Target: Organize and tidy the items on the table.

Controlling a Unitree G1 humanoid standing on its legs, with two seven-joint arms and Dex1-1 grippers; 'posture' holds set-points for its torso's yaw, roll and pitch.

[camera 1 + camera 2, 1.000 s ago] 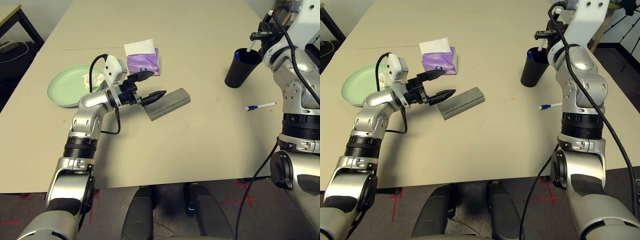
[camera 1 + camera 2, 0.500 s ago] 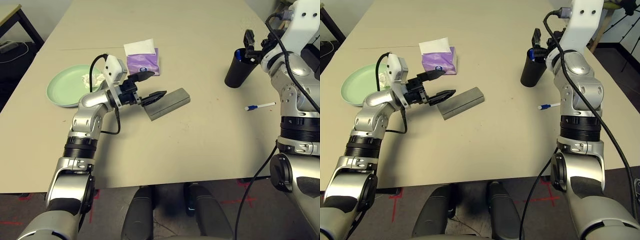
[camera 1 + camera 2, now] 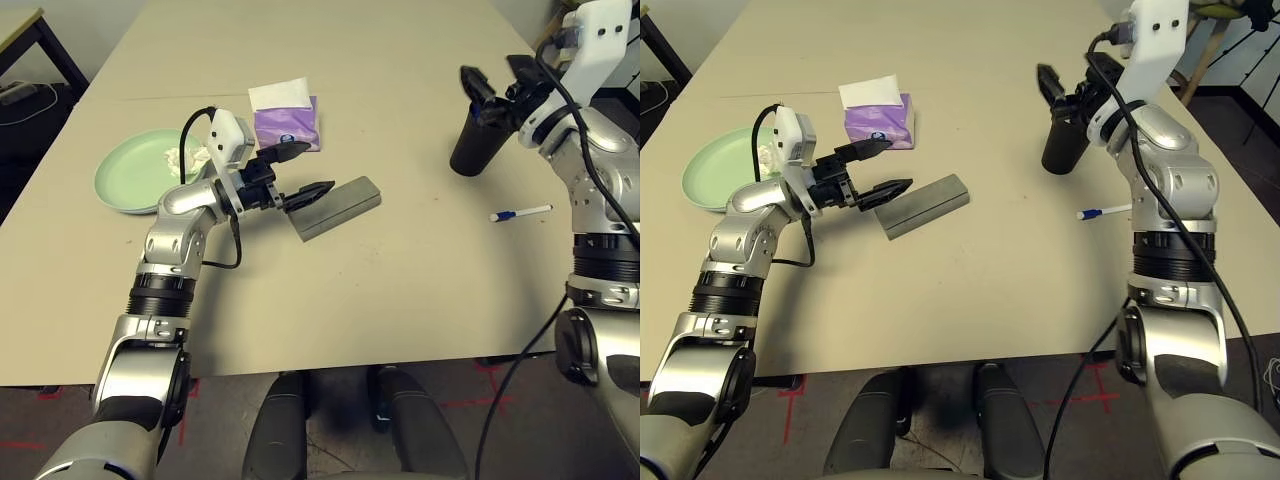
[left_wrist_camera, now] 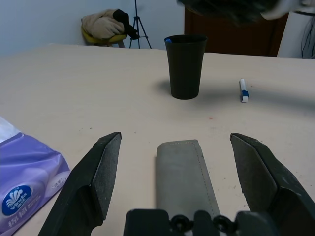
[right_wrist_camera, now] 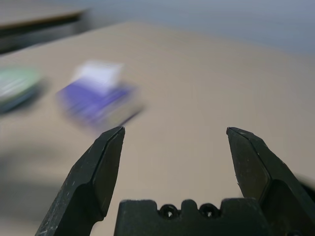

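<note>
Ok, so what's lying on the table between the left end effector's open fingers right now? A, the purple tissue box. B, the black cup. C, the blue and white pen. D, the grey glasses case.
D: in the left wrist view the grey glasses case lies between the open fingers of the left end effector, untouched by either.

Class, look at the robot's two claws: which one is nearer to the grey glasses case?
Left. The left claw hovers open right at the case's near end; the right claw is across the table, above the black cup.
</note>
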